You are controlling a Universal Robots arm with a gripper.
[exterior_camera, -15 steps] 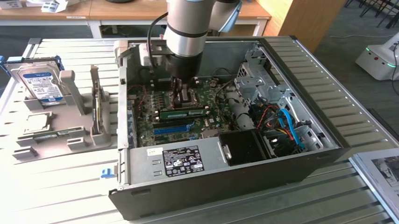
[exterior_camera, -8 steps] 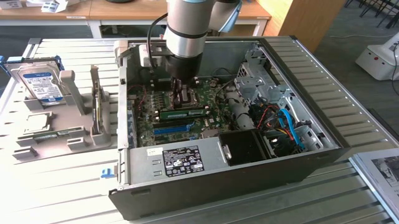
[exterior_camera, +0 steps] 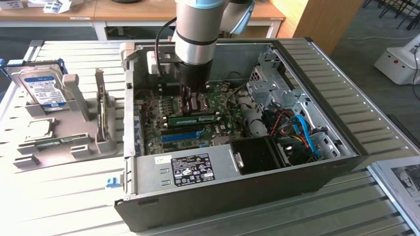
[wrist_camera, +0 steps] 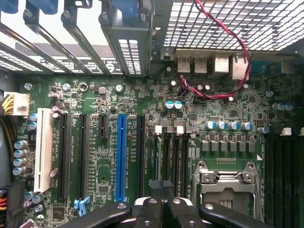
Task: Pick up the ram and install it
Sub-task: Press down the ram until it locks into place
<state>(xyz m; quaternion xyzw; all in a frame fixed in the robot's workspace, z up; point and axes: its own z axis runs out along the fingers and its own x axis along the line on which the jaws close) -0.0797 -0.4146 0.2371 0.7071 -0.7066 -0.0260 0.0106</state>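
Slatted metal surface (exterior_camera: 72, 196) carries the open PC case (exterior_camera: 223, 196); grey fixture rack (exterior_camera: 66, 142) with a hard drive (exterior_camera: 41, 86) sits right beside the case, at the exterior view's left; my arm (exterior_camera: 196, 34) drops straight into the case over the motherboard (exterior_camera: 190, 130). On the board: a green ram (exterior_camera: 195, 119) stick lies across the middle, just beside and below my claw (exterior_camera: 190, 105) in the exterior view; blue slot (exterior_camera: 180, 136) is a bit further toward the front of the case. Wrist view looks down on the same board: blue slot (wrist_camera: 121, 156), empty CPU socket (wrist_camera: 228, 185), dark memory slots (wrist_camera: 171, 156) between them. Claw (wrist_camera: 161, 190) is closed down tight, tips together; nothing visibly held between them. Judgement on progress: ram looks to be already in the board area, not in my grip; can't tell whether it's fully seated or just resting there.
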